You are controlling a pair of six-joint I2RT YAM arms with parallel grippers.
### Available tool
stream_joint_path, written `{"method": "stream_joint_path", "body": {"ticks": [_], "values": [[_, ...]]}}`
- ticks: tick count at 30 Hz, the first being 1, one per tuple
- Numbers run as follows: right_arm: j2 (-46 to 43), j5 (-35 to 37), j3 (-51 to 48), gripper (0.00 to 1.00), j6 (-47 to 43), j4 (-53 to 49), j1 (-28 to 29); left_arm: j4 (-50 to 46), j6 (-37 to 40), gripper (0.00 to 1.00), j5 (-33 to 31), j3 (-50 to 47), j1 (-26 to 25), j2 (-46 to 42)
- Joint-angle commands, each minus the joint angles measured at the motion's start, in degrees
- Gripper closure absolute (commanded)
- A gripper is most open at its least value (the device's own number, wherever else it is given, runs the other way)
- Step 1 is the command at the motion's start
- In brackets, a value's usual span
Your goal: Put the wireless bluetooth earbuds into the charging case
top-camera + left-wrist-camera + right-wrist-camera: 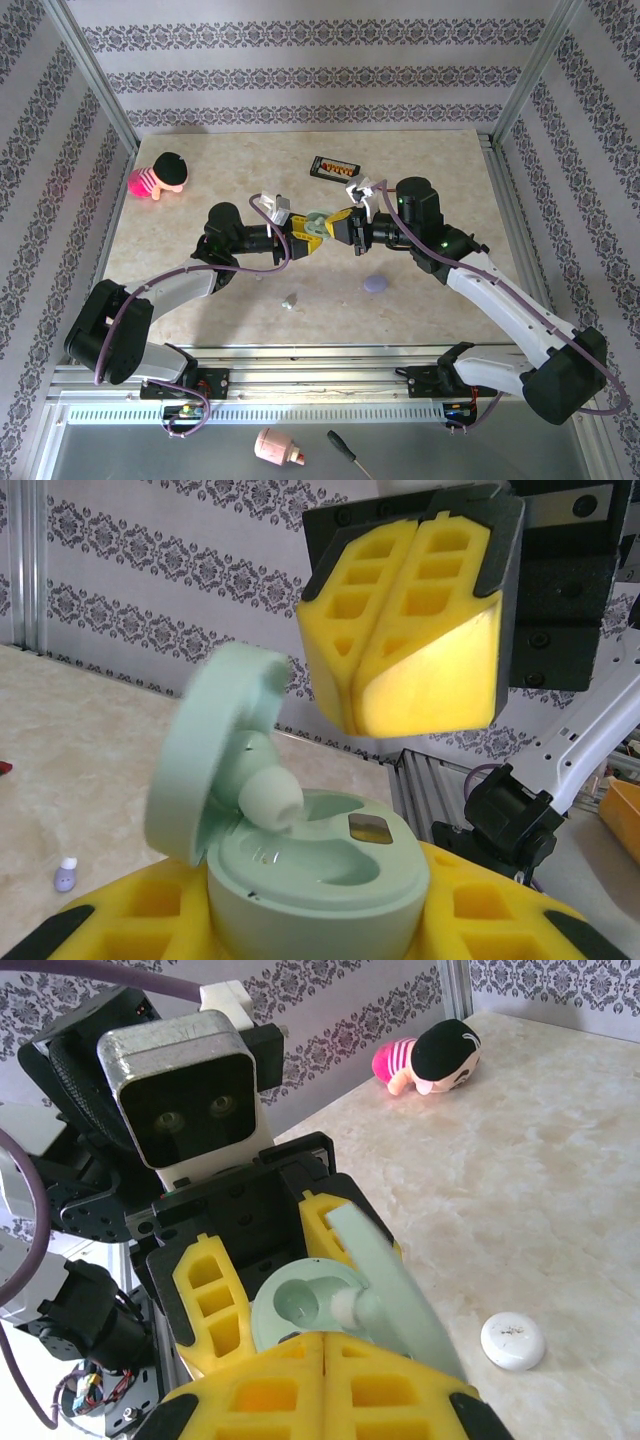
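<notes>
Left hand [305,238] is clamped on the mint-green charging case [320,880], one yellow finger on either side of its base. The lid [215,750] stands flipped up on the side away from the right hand. Inside sits a mint earbud [268,802], in the socket next to the lid and just beneath the right hand's fingertips. In the left wrist view a sliver of gap shows between them.

Right hand [352,722] is clenched, pads pressed flat together with nothing between them. It hovers nearly level over the open case. Both arms reach in from their own sides and meet mid-surface [200,210], hands nose to nose, with the case held clear of it.

The earbud's long axis slants out of the socket, rounded tip aimed away from the lid. A lavender earbud [66,876] lies on the surface, well below the left hand.
</notes>
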Motion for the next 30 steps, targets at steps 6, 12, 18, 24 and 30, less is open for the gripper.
{"method": "stream_joint_path", "body": {"ticks": [6, 12, 18, 24, 30], "values": [[0.1, -0.2, 0.3, 0.92, 1.1, 0.3, 0.8, 4.3, -0.5, 0.73, 0.1, 1.2, 0.9, -0.2], [-0.3, 0.5, 0.1, 0.8, 3.9, 1.8, 0.9, 4.8, -0.1, 0.73, -0.6, 1.8, 0.9, 0.8], [-3.3, 5.9, -0.8, 0.57, 11.6, 5.1, 0.8, 5.7, 1.8, 0.73, -3.3, 1.3, 1.0, 1.6], [-2.6, 16.5, -0.2, 0.49, 25.3, 2.2, 0.5, 8.7, 2.0, 0.73, -5.2, 0.9, 1.1, 2.6], [1.7, 14.9, 4.1, 0.47, 30.6, -4.3, 1.8, 9.5, 3.6, 0.73, -5.7, 0.6, 1.2, 3.3]]}}
